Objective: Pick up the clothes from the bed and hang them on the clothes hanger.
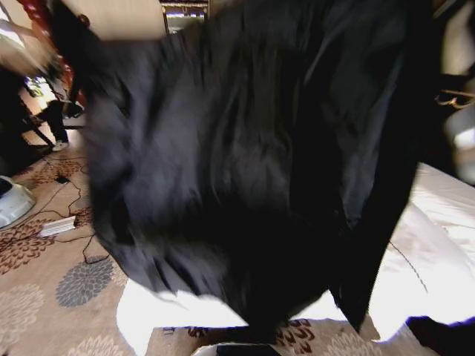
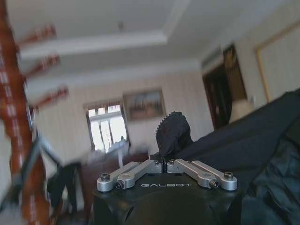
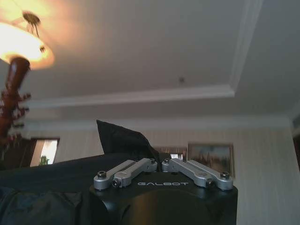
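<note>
Head view: we see the black coat [image 1: 252,170] hanging spread across most of the frame, lifted clear above the bed [image 1: 445,245]. Its lower hem dangles over the white sheet at the bed's corner. Patterned carpet [image 1: 44,282] lies to the left, with a white power strip [image 1: 57,226] and cables on it. A strip of the red-brown coat stand [image 1: 41,15] shows at the upper left corner, behind the coat's edge.

Left wrist view: our left gripper [image 2: 167,161] points about level toward the far wall. Its silver linkages are folded in and the fingers are pressed together on a bunched fold of the coat [image 2: 172,133], which rises as a dark lump just past the tips. More coat fabric drapes away to one side. The coat stand [image 2: 18,140] with its knobbed pegs stands close at the frame edge, blurred. A window [image 2: 108,131] and a framed picture [image 2: 144,104] are on the far wall.

Right wrist view: our right gripper [image 3: 159,163] points somewhat upward, fingers pinched together on a peaked fold of the coat [image 3: 123,139]. Dark fabric stretches off sideways from the grip. The top of the coat stand [image 3: 13,93] appears near a lit ceiling lamp [image 3: 26,40].
</note>
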You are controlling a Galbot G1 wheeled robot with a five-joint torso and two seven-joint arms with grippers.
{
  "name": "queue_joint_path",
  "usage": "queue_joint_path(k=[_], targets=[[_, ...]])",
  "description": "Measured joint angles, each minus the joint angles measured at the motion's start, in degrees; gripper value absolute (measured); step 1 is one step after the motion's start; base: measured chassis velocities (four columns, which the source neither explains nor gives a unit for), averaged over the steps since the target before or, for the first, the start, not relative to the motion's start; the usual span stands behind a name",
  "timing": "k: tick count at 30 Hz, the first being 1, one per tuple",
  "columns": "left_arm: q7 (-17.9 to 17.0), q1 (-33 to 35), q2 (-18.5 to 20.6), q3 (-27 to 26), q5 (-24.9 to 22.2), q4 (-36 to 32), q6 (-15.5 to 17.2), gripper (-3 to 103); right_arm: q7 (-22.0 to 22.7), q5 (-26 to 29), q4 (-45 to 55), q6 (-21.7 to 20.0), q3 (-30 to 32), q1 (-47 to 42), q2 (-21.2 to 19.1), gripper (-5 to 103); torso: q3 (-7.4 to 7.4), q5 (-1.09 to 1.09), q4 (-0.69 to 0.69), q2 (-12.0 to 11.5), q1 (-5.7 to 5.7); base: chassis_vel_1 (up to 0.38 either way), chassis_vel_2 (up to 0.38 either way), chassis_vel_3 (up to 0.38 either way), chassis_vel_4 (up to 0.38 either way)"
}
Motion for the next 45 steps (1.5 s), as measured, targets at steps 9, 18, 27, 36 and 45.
queue_joint_path(k=[9, 18, 27, 36, 45], targets=[[-4.0, -20.0, -14.7, 38.0, 4.9, 14.0, 1.5, 0, 0.9, -11.9, -17.2, 0.1, -19.3, -2.9, 16.5, 0, 0.0, -0.09, -0.02, 0.0, 0.0, 0.0, 0.0, 0.0, 0.0], [-8.0, -38.6, -28.6, 57.6, 8.4, 27.8, 1.1, 0, 0.9, -15.1, -35.2, 1.9, -28.1, 3.4, 28.3, 0, -0.01, -0.05, 0.03, 0.0, -0.01, 0.0, 0.0, 0.0, 0.0], [-11.6, -52.0, -46.1, 65.3, 11.6, 46.5, 0.4, 0, 1.5, -19.0, -49.0, 4.9, -30.5, 7.6, 37.0, 0, -0.01, -0.03, 0.0, 0.0, 0.0, 0.0, 0.0, 0.0, 0.0], [-12.4, -58.0, -59.8, 65.3, 18.5, 64.8, -1.9, 0, 4.9, -21.6, -58.1, 4.4, -31.1, 8.7, 44.7, 0, -0.01, -0.04, -0.01, 0.0, 0.0, 0.0, 0.0, 0.0, 0.0], [-19.2, -56.7, -64.5, 64.2, 16.2, 63.0, 2.7, 12, 3.4, -20.3, -57.1, 6.8, -28.7, 7.2, 44.3, 20, -0.01, -0.03, 0.01, 0.0, -0.01, 0.0, 0.0, 0.0, 0.0]])
